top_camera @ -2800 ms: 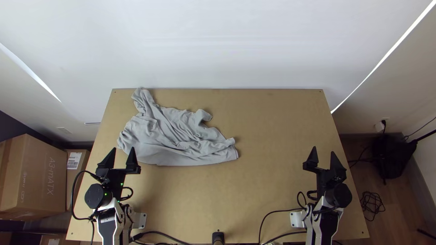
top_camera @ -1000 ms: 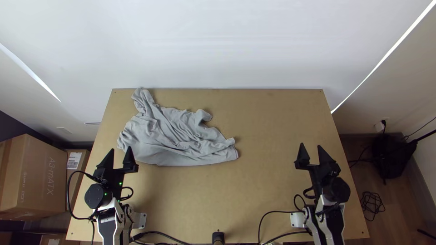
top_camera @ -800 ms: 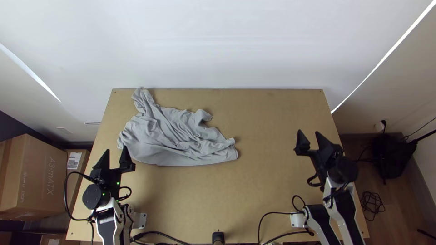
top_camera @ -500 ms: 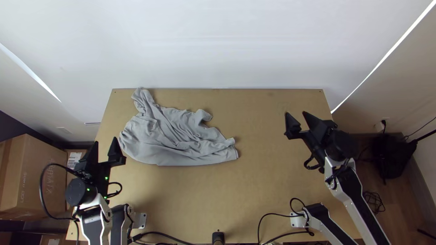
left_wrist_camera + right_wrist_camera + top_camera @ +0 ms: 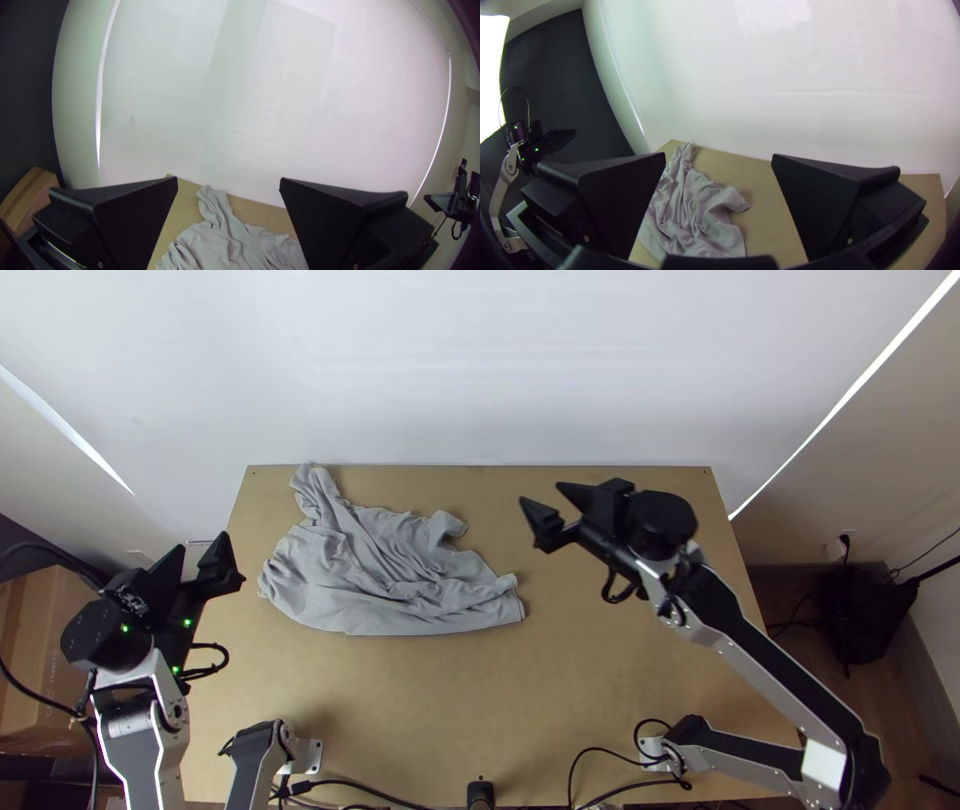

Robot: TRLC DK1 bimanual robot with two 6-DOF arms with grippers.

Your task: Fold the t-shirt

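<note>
T-shirt (image 5: 390, 580) lies rumpled on the table (image 5: 580, 690), to the right of the left claw (image 5: 202, 550) and to the left of the right claw (image 5: 541, 494). Each claw has its black fingers spread apart. One narrow grey end extends farther out than the left claw.

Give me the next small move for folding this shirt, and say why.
I'd probably ease the right gripper left and down toward the nearest edge of the shirt: that gripper is open and empty, and the shirt lies rumpled and unheld to its left.
</note>
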